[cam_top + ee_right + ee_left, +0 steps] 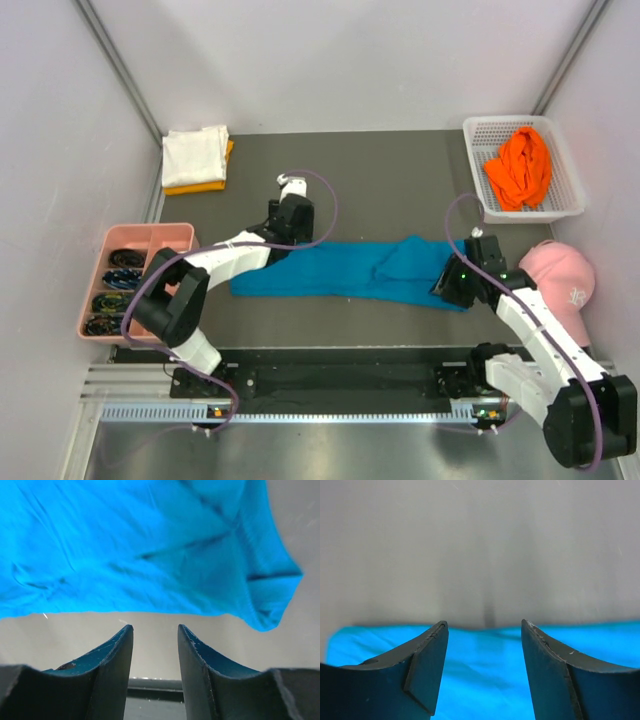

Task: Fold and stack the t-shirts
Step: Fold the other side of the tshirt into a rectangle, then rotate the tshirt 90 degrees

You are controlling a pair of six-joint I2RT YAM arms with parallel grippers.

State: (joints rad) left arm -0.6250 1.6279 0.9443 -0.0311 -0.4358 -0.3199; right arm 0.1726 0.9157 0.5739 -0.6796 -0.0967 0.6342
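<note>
A teal-blue t-shirt (345,272) lies as a long folded strip across the middle of the table, with a raised fold near its right end. My left gripper (284,246) hangs over the strip's left part, by its far edge. In the left wrist view it (484,630) stands open above the cloth (480,680), with nothing between its fingers. My right gripper (452,283) is at the strip's right end. There it (155,630) is open too, with bare table in its gap and the shirt (125,555) just past the tips. A white t-shirt (194,153) lies folded on a yellow-orange one (198,186) at the back left.
A bright orange t-shirt (518,168) lies crumpled in a white basket (575,195) at the back right. A pink baseball cap (560,275) sits at the right edge beside my right arm. A pink compartment tray (175,235) stands at the left. White walls enclose the table.
</note>
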